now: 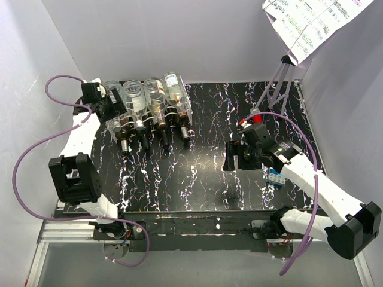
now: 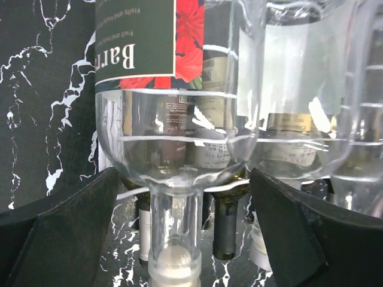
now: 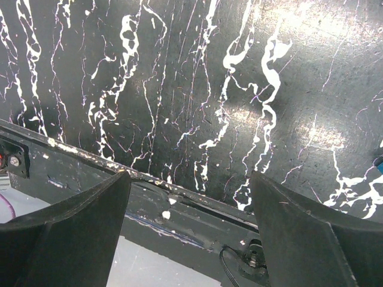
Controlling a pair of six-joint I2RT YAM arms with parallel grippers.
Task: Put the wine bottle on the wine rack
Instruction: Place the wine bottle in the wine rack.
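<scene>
One step looks left: backing the left arm away. Nearest, right pincer (image 3: 190, 176) hangs spread wide over the worktop (image 3: 179, 72), gripping nothing. Farther back, the bottle (image 2: 173, 131) lies in the rack (image 2: 133, 194), leftmost cradle, beside other bottles (image 1: 161, 95). Left pincer (image 2: 184, 173) straddles its shoulder, jaws apart, seemingly clear of the glass.
</scene>
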